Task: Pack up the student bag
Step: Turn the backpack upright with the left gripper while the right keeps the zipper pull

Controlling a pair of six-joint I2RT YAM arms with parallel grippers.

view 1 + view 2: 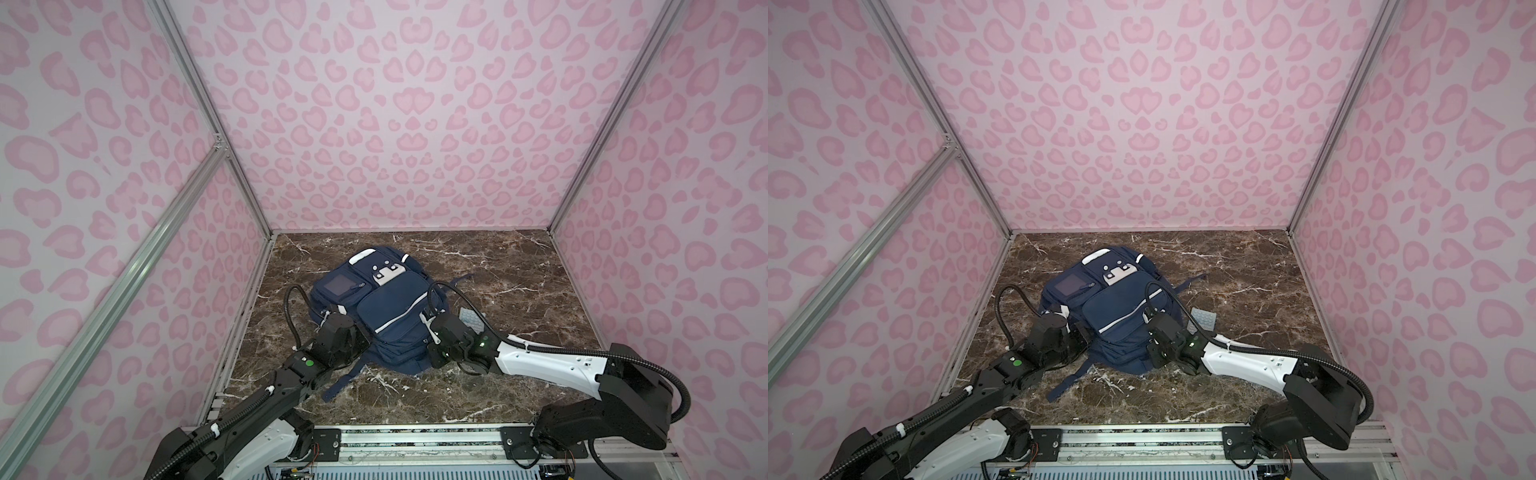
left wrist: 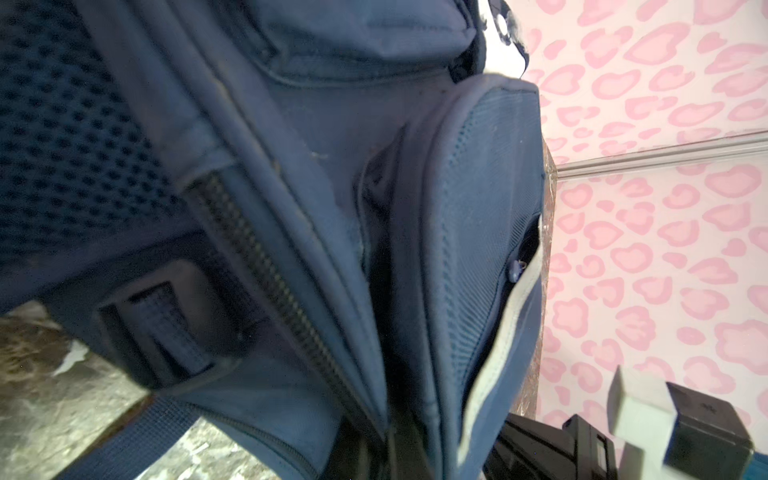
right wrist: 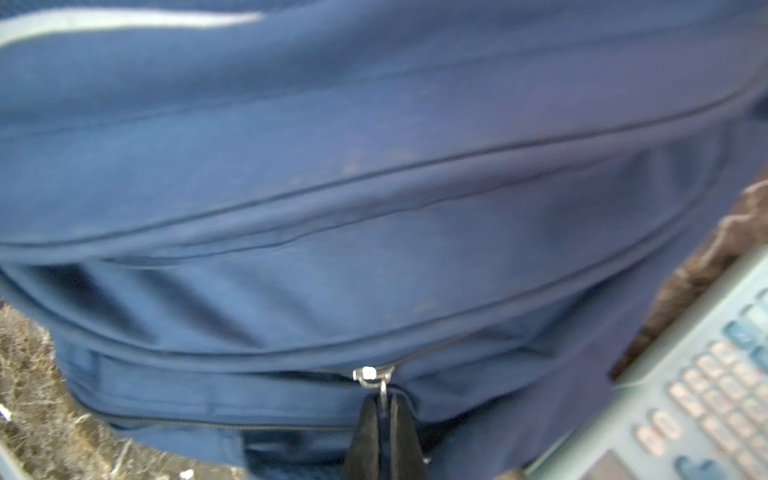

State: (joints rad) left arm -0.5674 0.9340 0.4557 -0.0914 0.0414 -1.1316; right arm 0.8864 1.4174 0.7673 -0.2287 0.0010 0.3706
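The student bag [image 1: 386,307] is lying front-up on the marble counter [image 1: 519,266], left of centre, a calculator [image 3: 706,395] lying just beside it. The right tool [image 3: 384,409] is pinching the silver zipper pull [image 3: 371,375]; the left tool [image 1: 360,334] is sitting closed against the bag's side, grip unclear.

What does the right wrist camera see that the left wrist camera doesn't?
Only the right wrist view shows the right claw pinched shut on the silver zipper pull and a grey calculator beside the student bag. Only the left wrist view shows the pink spotted wall, a row of zipper teeth and dark mesh padding. Both show the navy bag on the brown marble table.
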